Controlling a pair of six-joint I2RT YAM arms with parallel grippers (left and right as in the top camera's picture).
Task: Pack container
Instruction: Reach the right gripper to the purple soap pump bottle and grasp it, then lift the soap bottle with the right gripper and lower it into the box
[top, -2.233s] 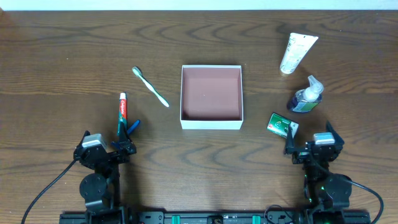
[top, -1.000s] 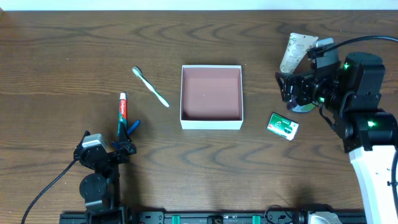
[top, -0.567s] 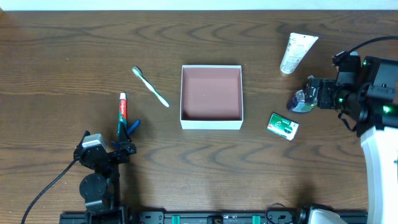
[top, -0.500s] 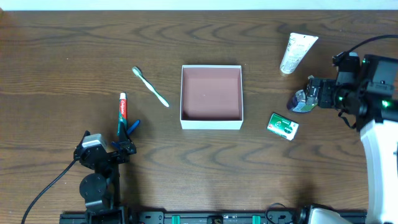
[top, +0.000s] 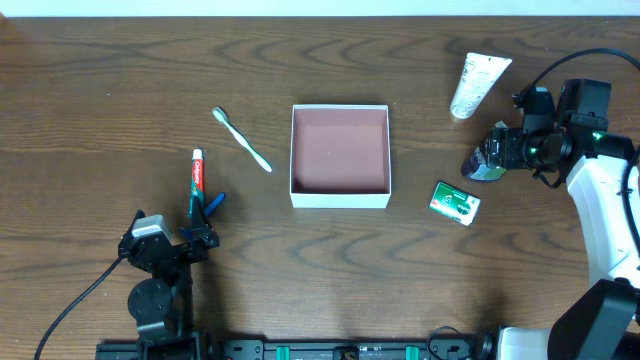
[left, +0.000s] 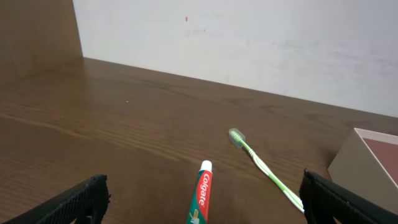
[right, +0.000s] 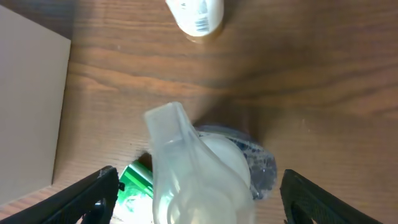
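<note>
The container (top: 340, 199), a square white-walled box with a reddish-brown inside, sits at the table's middle and holds nothing. A clear pump bottle (top: 485, 162) with blue liquid stands to its right. My right gripper (top: 507, 148) is open, with a finger on each side of the bottle's pump head (right: 186, 174); the wrist view shows the gripper (right: 202, 202) not touching it. My left gripper (top: 200, 228) is open and empty near the front left edge. A Colgate toothpaste tube (left: 200, 198) lies just ahead of its fingers (left: 205, 208).
A green-and-white toothbrush (top: 241, 139) lies left of the container. The toothpaste (top: 197, 183) lies near the left gripper. A white tube (top: 478, 85) lies at the back right. A green packet (top: 454, 202) lies in front of the bottle.
My right arm left its resting spot at the front right, swung to the back right, and brought its open gripper down around the pump bottle. The left arm has not moved.
</note>
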